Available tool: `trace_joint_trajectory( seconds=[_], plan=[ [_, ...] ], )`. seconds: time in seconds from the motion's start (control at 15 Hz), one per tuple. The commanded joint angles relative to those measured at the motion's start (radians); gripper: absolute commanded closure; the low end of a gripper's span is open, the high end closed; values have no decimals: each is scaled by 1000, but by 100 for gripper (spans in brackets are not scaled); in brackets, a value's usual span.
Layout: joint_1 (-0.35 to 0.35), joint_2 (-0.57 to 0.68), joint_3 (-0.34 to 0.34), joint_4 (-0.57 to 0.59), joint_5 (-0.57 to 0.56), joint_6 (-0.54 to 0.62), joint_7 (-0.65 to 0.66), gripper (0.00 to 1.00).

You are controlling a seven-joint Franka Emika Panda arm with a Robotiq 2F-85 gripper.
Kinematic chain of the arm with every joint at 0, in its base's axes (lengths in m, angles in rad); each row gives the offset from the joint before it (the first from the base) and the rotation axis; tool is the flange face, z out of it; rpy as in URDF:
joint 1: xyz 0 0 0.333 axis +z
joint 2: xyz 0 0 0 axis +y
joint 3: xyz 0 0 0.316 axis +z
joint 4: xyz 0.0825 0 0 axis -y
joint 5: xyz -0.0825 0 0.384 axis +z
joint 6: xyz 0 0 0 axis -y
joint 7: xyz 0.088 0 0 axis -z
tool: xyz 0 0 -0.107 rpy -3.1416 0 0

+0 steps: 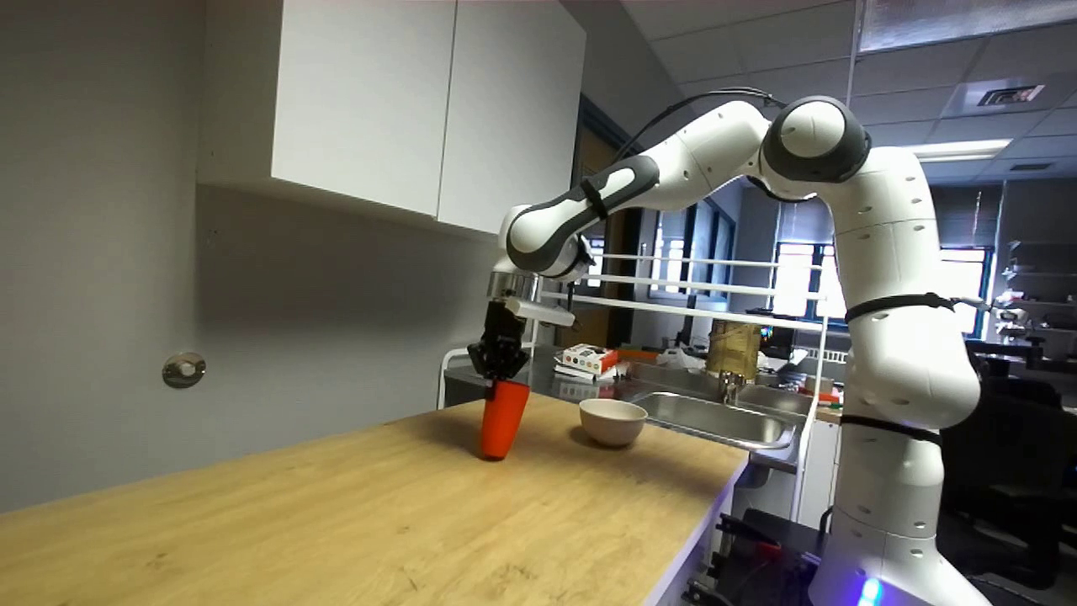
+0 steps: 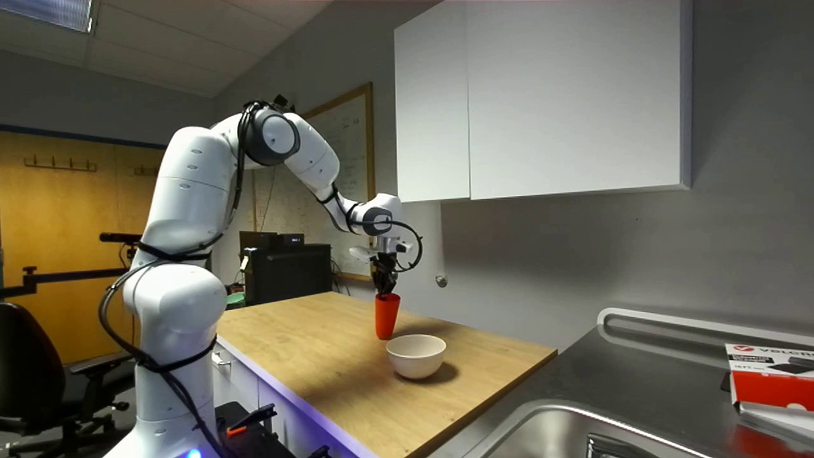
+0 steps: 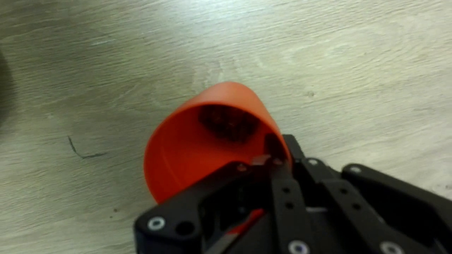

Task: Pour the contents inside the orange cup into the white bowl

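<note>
1. One orange cup (image 1: 503,421) is held mouth up at the worktop (image 1: 336,522), leaning slightly in an exterior view; whether its base touches the surface or hangs just above it cannot be told
2. Two black fingers (image 3: 294,146) are clamped on the side of the cup, one inside the rim and one outside, in the wrist view
3. One cluster of dark contents (image 3: 231,123) lies at the bottom of the cup, too dim for its pieces to be counted
4. One white bowl (image 1: 612,425) sits upright on the worktop near the cup, the two apart in an exterior view
5. One thin hooked mark (image 3: 83,157) shows on the worktop beside the cup in the wrist view
6. One white robot arm (image 1: 892,252), bound with black straps (image 1: 896,305), stands beside the worktop and arches over it in both exterior views, one blue light (image 1: 870,592) glowing at its base
7. One pale wall cabinet (image 2: 572,95) hangs above, two of its doors in sight, while one round metal fitting (image 1: 183,370) is set in the grey wall (image 1: 101,252)
8. One steel sink (image 1: 711,417) with one faucet (image 1: 730,387) lies past the worktop's edge, and one red-and-white box (image 2: 763,385) rests on the dark counter (image 2: 636,388)
9. One framed whiteboard (image 2: 353,159) hangs behind the arm, and one black office chair (image 2: 22,356) stands at the edge of an exterior view
</note>
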Motion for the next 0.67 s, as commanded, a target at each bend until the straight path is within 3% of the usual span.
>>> trace_joint_trajectory(
  seconds=[0.0,0.6],
  plan=[
    [-41,-74,-7,-50,116,23,-73,98],
    [-175,-215,-92,-213,522,40,-439,98]
  ],
)
